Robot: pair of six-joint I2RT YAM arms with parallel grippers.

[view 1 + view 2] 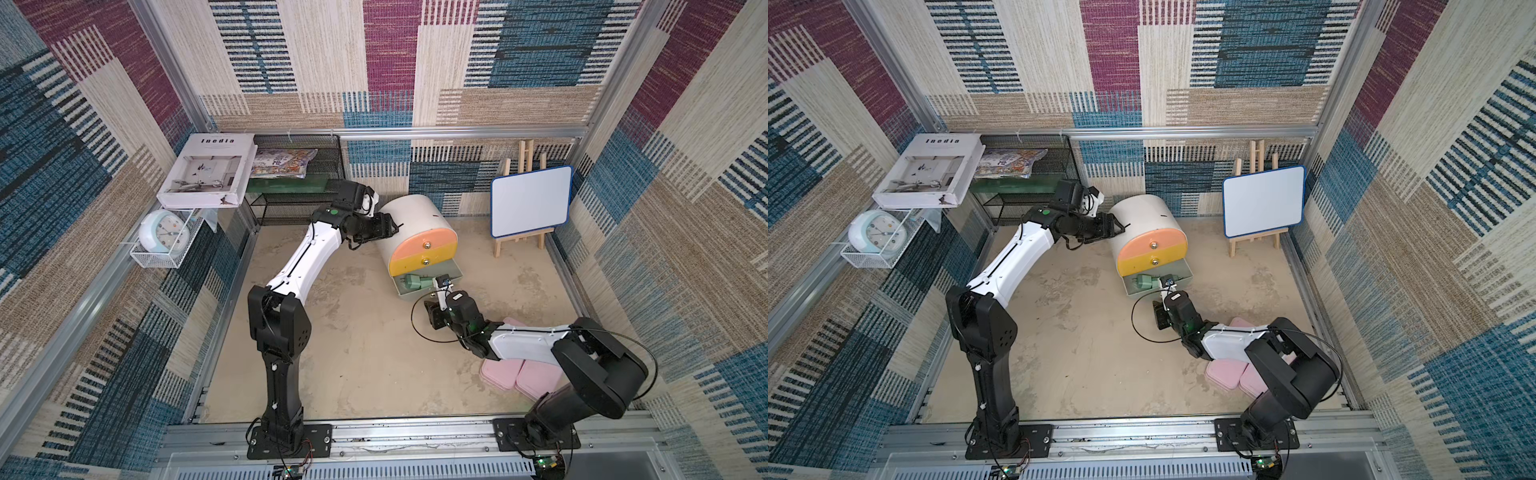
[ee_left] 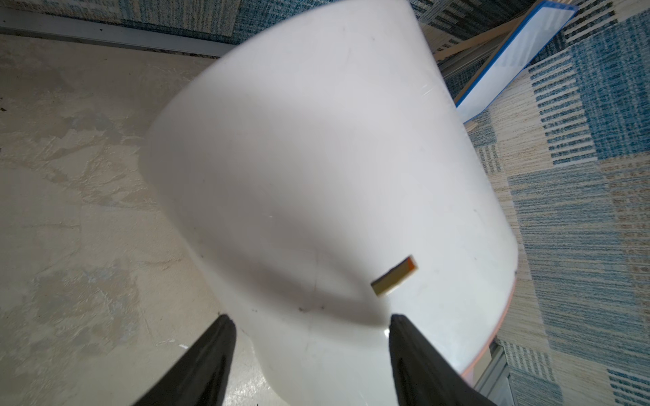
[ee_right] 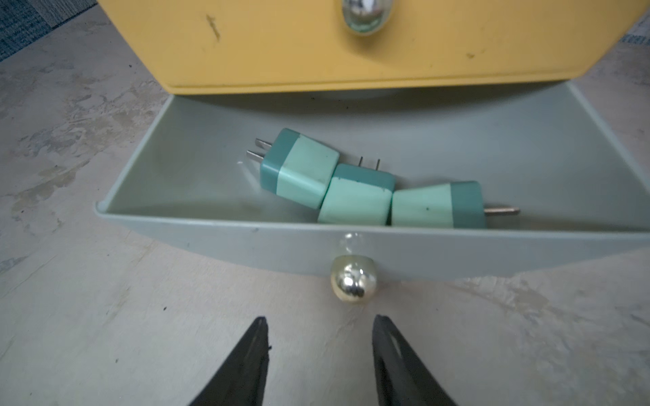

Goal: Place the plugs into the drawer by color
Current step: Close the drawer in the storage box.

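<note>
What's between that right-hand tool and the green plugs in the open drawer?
The drawer's front wall and shiny knob, plus a bare strip of table; the right wrist view shows it.

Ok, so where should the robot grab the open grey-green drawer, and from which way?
By the shiny round knob in the middle of the grey-green drawer front. It sticks out toward the right gripper, so coming straight in from the front, jaws open on either side of the ball, looks best. The front wall is wide and curved, harder to pinch.

Three plugs (image 3: 355, 204), seemingly touching, in the bottom drawer (image 3: 211, 239) of the cabinet (image 1: 409, 216).
</note>
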